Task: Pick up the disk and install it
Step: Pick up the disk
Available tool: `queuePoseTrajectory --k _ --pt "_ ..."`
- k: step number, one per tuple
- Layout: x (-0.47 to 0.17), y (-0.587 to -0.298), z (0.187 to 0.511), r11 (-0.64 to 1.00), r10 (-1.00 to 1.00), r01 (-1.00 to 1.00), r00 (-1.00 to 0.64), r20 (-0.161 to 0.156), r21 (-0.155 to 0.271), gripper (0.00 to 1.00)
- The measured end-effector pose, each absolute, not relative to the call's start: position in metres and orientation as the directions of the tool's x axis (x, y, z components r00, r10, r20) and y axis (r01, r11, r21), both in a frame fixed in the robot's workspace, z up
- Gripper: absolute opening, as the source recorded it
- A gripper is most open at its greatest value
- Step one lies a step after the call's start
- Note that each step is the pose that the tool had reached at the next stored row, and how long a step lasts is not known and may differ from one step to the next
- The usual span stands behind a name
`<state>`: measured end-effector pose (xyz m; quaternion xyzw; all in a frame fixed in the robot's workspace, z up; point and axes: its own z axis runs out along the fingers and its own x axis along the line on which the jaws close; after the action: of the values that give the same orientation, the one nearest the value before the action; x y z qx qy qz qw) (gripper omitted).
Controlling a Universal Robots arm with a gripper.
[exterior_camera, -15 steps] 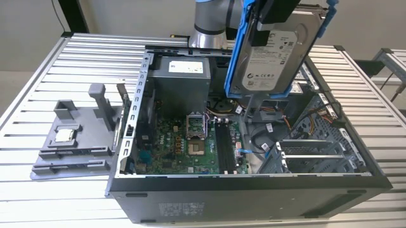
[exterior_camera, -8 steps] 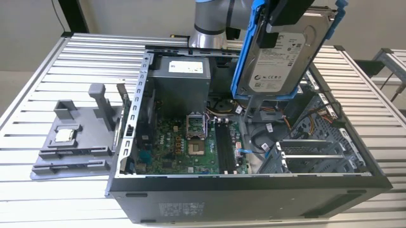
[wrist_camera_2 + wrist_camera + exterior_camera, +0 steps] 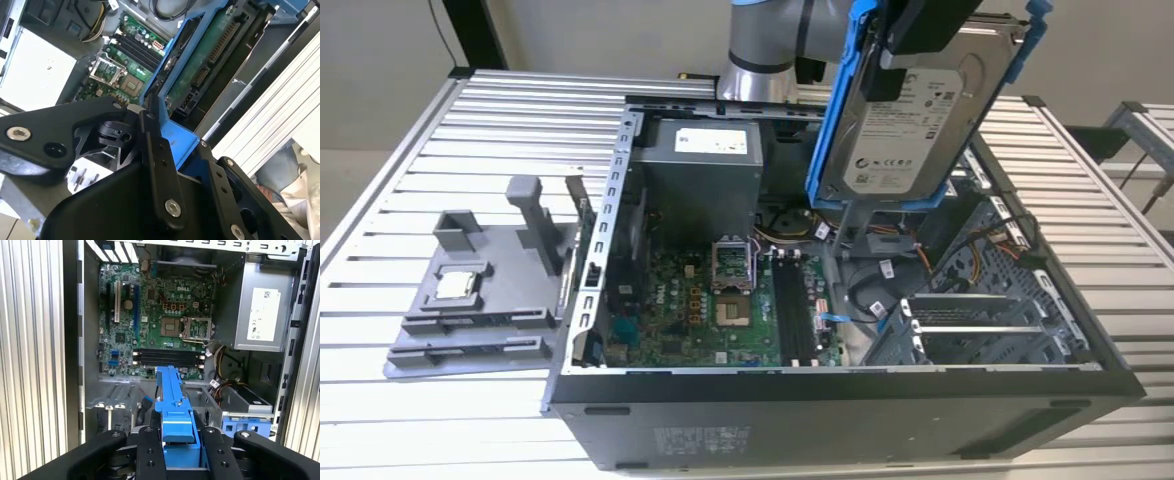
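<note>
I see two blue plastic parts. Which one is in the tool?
The blue rail framing the disk, clamped in the tool above the open computer case. The other blue part sits inside the case, untouched.

1. The disk point(image 3: 914, 115) is seen as silver-grey, with a white label printed in black and a blue carrier frame.
2. The gripper point(image 3: 181, 442) is finished in black.
3. The motherboard point(image 3: 150, 305) is coloured green.
4. The power supply point(image 3: 260, 315) is grey, with a white label.
5. The table point(image 3: 400, 160) is silver, striped by parallel slats.
6. The computer case point(image 3: 827, 420) is dark grey.
</note>
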<state>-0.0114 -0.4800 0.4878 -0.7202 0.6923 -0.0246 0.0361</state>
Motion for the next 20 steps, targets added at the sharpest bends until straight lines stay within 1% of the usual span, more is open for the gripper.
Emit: queuePoseTrajectory --k 3,15,20 --pt "-0.010 -0.481 0.488 -0.039 -0.999 -0.996 0.040 -0.016 -0.086 0.00" --pt "-0.002 -0.504 0.483 -0.036 -0.999 -0.996 0.037 -0.016 -0.086 0.00" --pt "-0.002 -0.506 0.483 -0.036 -0.999 -0.996 0.037 -0.016 -0.086 0.00"
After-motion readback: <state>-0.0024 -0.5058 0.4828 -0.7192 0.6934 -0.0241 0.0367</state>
